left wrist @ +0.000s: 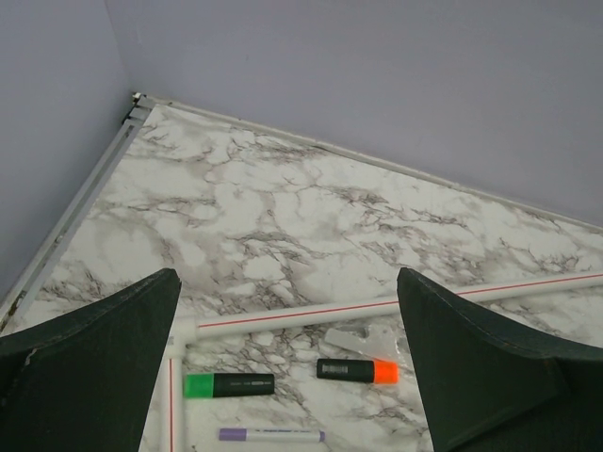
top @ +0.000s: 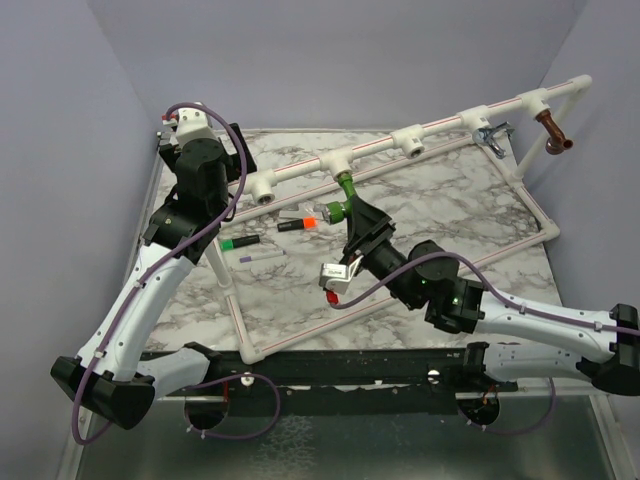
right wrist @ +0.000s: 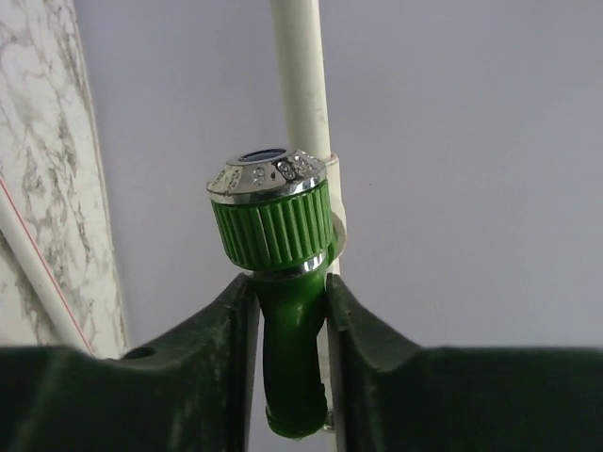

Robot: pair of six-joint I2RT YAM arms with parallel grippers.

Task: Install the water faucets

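No text, number or brand can be read anywhere. The green-capped marker (left wrist: 229,384) and the orange-capped marker (left wrist: 356,370), lying on the left part of the table, carry faint print on their black barrels, too small to make out. The white pen (left wrist: 271,435) nearer than them has a thin line of purple print, also illegible. The silver ring on the green faucet (right wrist: 273,235) bears small raised marks around its edge; whether they are letters cannot be told.
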